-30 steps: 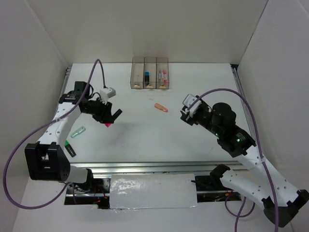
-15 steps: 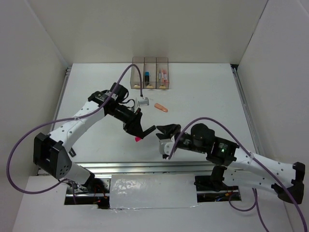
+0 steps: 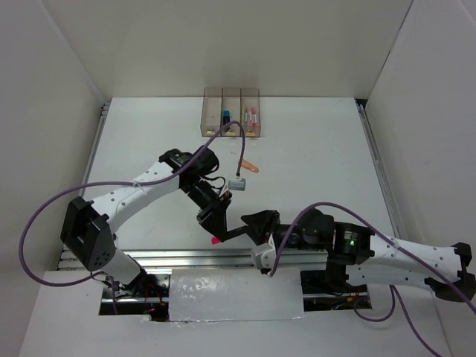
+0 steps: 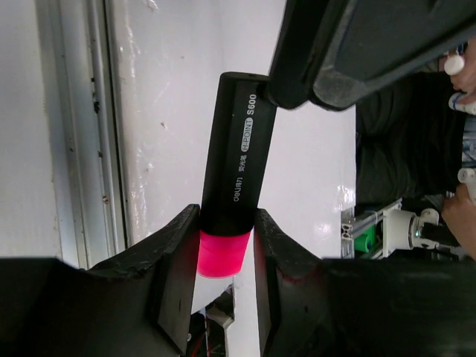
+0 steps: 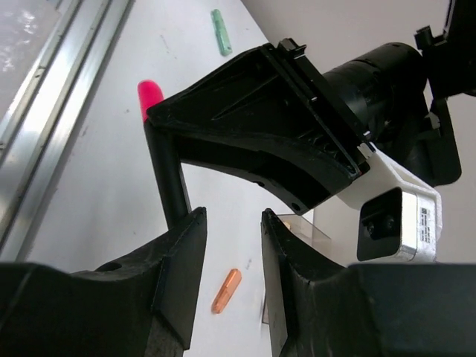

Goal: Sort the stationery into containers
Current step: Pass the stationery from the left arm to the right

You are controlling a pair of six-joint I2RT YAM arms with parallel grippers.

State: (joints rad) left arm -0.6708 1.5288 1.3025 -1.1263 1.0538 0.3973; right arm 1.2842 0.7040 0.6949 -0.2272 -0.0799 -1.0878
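My left gripper (image 3: 222,230) (image 4: 224,238) is shut on the pink end of the pink highlighter (image 3: 216,239) (image 4: 236,160) and holds it above the table's front edge. The highlighter's black cap end touches the outside of one finger of my right gripper (image 3: 255,225) (image 5: 232,223), which is open with nothing between its jaws. In the right wrist view the highlighter (image 5: 166,175) runs behind that finger. The containers (image 3: 230,111) stand at the back; a blue-tipped marker (image 3: 225,115) is in the middle bin and pinkish pens (image 3: 251,115) in the right one. An orange pen (image 3: 249,166) (image 5: 225,290) lies in front of them.
A pale green pen (image 5: 219,32) lies on the table to the left, seen only in the right wrist view. A metal rail (image 3: 186,256) runs along the table's front edge. White walls close in three sides. Purple cables loop over both arms.
My left arm has swung from the left side to the front centre, carrying the highlighter. My right arm has swung left and low until its open gripper meets the highlighter's black end.
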